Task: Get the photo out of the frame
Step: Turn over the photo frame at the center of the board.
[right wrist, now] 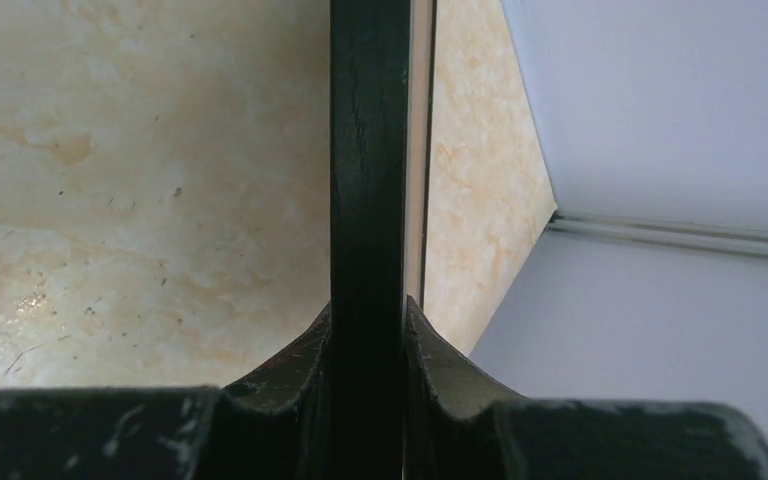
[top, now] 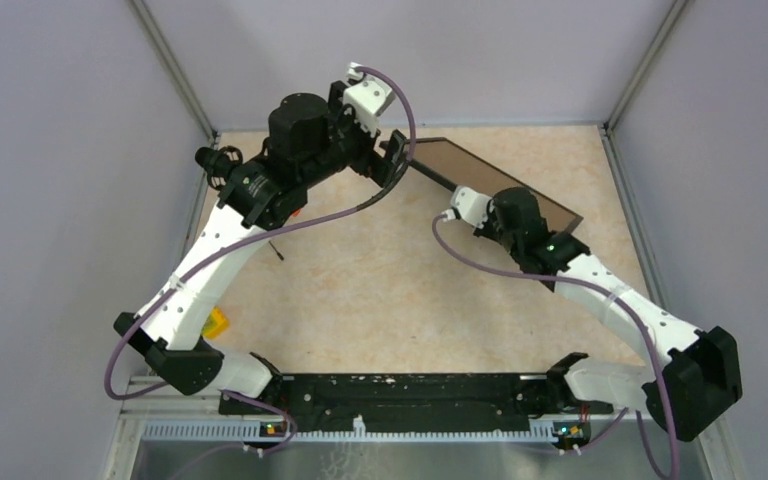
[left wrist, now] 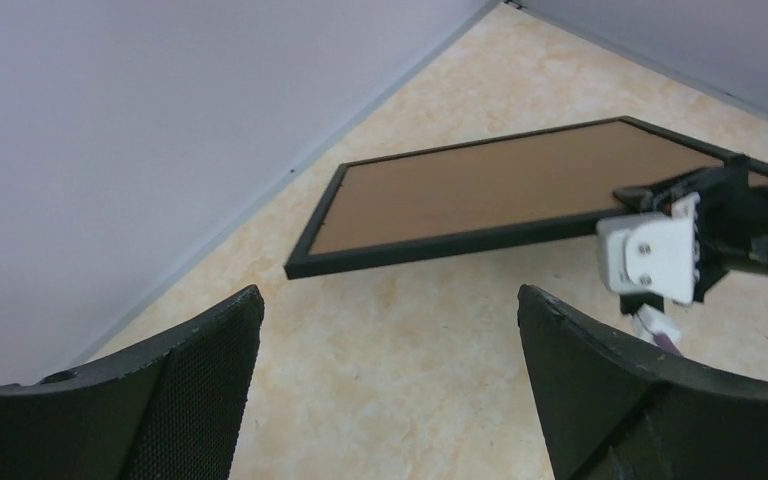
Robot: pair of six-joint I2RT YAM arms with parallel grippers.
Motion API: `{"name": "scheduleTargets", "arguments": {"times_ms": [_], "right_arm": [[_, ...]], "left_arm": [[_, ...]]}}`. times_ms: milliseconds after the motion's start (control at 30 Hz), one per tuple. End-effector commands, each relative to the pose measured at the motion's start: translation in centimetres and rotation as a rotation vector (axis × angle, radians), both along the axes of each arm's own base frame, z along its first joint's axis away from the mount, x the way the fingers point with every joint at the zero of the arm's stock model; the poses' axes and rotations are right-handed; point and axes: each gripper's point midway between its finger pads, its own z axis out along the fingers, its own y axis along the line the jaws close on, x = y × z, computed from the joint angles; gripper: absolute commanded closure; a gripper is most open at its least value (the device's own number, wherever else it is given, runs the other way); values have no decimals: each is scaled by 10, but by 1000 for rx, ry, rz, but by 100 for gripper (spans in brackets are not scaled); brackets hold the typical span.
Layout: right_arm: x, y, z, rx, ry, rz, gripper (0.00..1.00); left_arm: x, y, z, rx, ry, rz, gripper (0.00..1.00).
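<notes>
- One large black-bordered picture frame (top: 460, 165), brown fibreboard back up, is seen over the beige table's (top: 380, 290) far right; the photo is hidden.
- Left wrist: the left gripper (left wrist: 390, 300) is held wide open, short of the frame's corner; the back likely needs freeing next.
- Right wrist: the right gripper (right wrist: 368, 322) is clamped on the frame's black edge.

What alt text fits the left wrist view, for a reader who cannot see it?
A black-bordered frame, brown back up, is clamped at one edge by the right gripper over a beige table. The left gripper, wide open, fills the foreground.
</notes>
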Motion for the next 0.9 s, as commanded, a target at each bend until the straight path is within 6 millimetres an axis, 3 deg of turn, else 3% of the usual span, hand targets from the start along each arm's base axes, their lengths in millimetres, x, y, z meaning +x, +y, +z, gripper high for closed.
{"name": "scheduleTargets", "arguments": {"times_ms": [0, 367, 500, 667, 867], "right_arm": [[-9, 20, -25, -27, -36, 39, 100], [-51, 47, -116, -172, 22, 95, 100], [-66, 60, -135, -171, 63, 127, 83], [-81, 66, -158, -173, 132, 146, 76], [-96, 71, -172, -203, 186, 189, 58]], "left_arm": [[6, 20, 36, -67, -88, 91, 1], [15, 7, -5, -12, -19, 58, 1], [15, 4, -18, 5, 4, 42, 1], [16, 4, -22, 14, 9, 41, 1], [16, 4, -25, 20, 10, 39, 1]]}}
